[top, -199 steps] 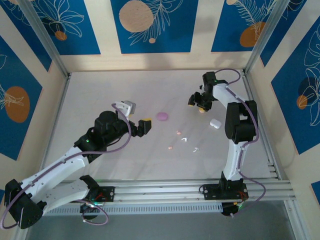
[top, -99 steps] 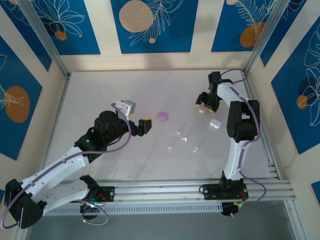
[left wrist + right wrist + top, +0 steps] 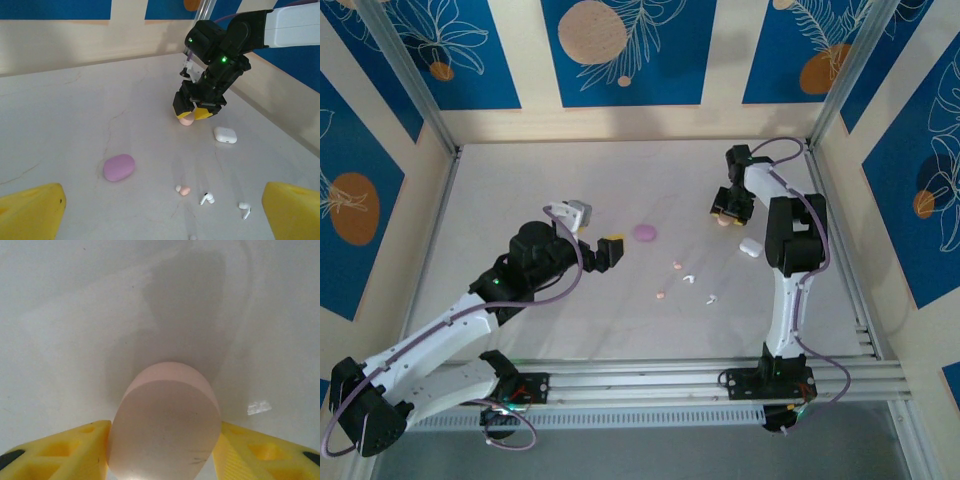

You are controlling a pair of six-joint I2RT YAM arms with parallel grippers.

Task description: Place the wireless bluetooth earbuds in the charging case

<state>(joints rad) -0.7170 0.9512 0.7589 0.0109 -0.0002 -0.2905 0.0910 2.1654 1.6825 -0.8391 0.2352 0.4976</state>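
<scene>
Far right on the tabletop (image 3: 520,180), my right tool (image 3: 193,114) pinches the peach case (image 3: 165,425) from both sides; my left tool (image 3: 595,232) hangs wide open, empty.

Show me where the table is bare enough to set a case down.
Free: the wide far-left stretch of table between the left gripper and the back wall, and the near strip before the rail. Crowded: the middle-right, where the earbuds, purple case, white case and the right gripper around the peach case cluster.
</scene>
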